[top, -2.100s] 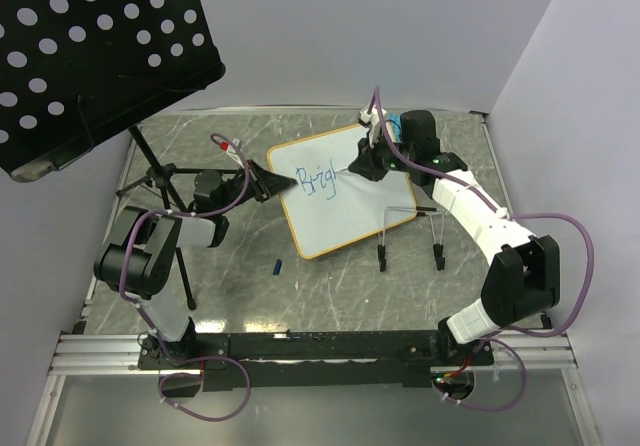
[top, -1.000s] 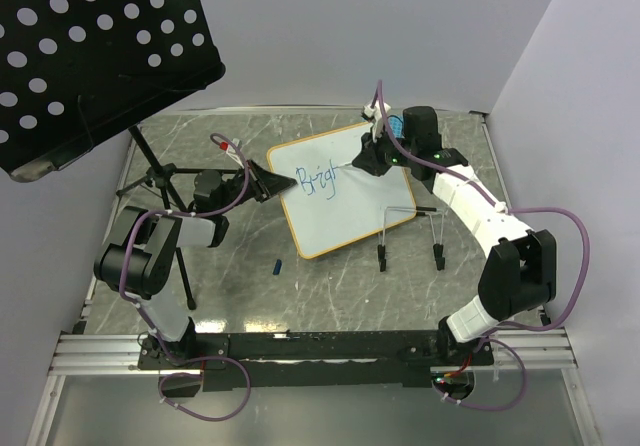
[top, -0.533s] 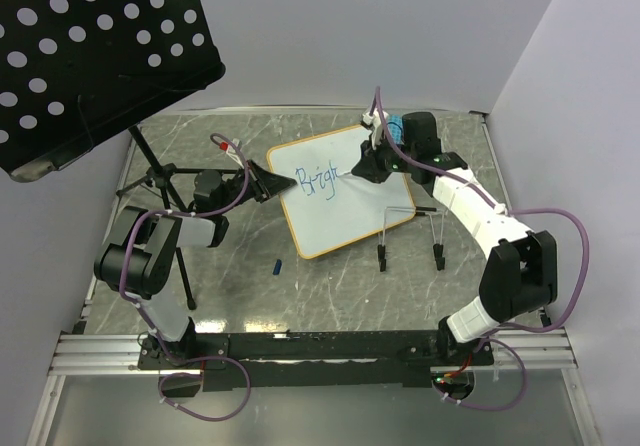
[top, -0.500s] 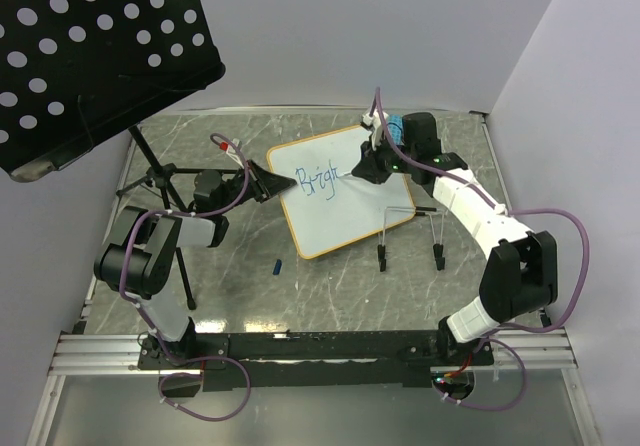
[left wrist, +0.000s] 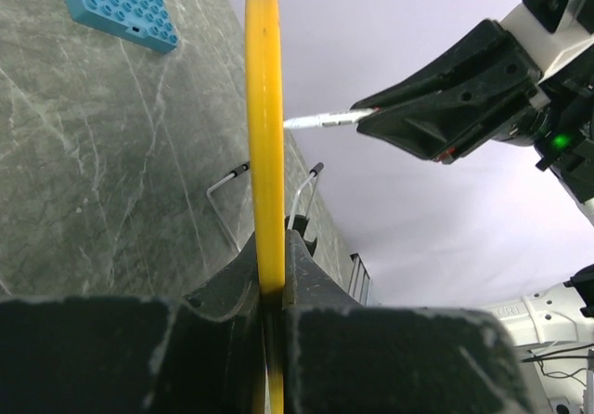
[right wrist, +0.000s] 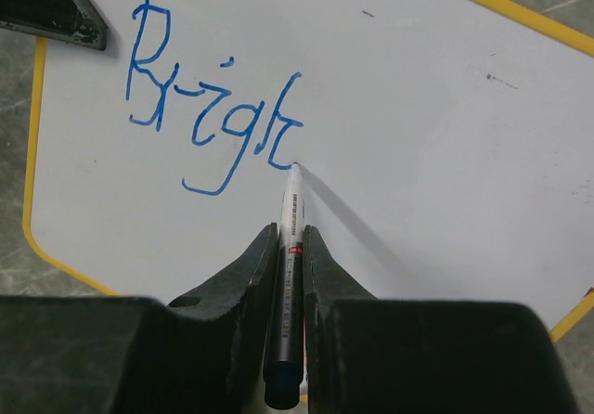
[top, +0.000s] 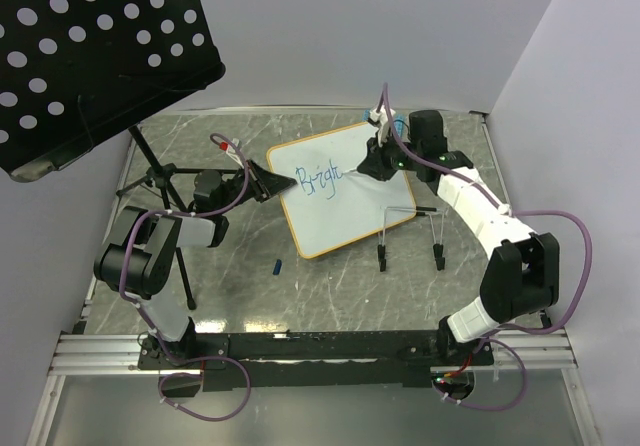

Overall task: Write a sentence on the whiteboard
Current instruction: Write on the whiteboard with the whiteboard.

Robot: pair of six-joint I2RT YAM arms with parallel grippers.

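- Right gripper (right wrist: pixel 290 233) is clamped on the marker (right wrist: pixel 289 275). The marker's tip touches the whiteboard (right wrist: pixel 445 108) at the end of the last letter.
- Left gripper (left wrist: pixel 271 247) is closed on the whiteboard's yellow edge, at its 9 o'clock corner in the top view. It holds the board near the middle of the table (top: pixel 330 296).
- Of the sentence (right wrist: pixel 209 122), you have one blue word so far, reading roughly "Brigh".
- Blank white runs from 3 to 6 o'clock of that word, so I judge most of the writing is ahead of you.
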